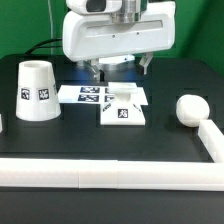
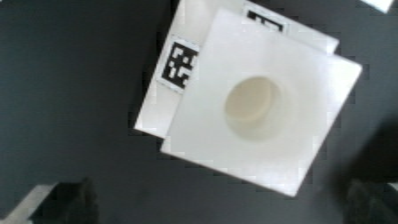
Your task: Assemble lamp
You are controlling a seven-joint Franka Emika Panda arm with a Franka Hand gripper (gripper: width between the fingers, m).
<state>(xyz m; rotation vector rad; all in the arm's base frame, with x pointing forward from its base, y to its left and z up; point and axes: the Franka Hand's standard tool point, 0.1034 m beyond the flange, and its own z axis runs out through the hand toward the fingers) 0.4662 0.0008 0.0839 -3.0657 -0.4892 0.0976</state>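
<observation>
The lamp's flat square base [image 1: 124, 112] lies on the black table at the centre, tag facing the front. In the wrist view the base [image 2: 285, 130] shows its round socket hole. My gripper [image 1: 121, 70] hangs above and just behind the base, open and empty. Its dark fingers [image 2: 63, 202] show at the frame corners with the base's corner between them, and the gripper [image 2: 217, 208] is well clear of it. The tapered shade [image 1: 36, 90] stands at the exterior view's left. The ball-headed bulb [image 1: 189, 108] lies at the exterior view's right.
The marker board [image 1: 88, 95] lies flat behind the base and clear of it. A white rail [image 1: 100, 174] runs along the table's front and turns back at the right [image 1: 212, 135], close to the bulb.
</observation>
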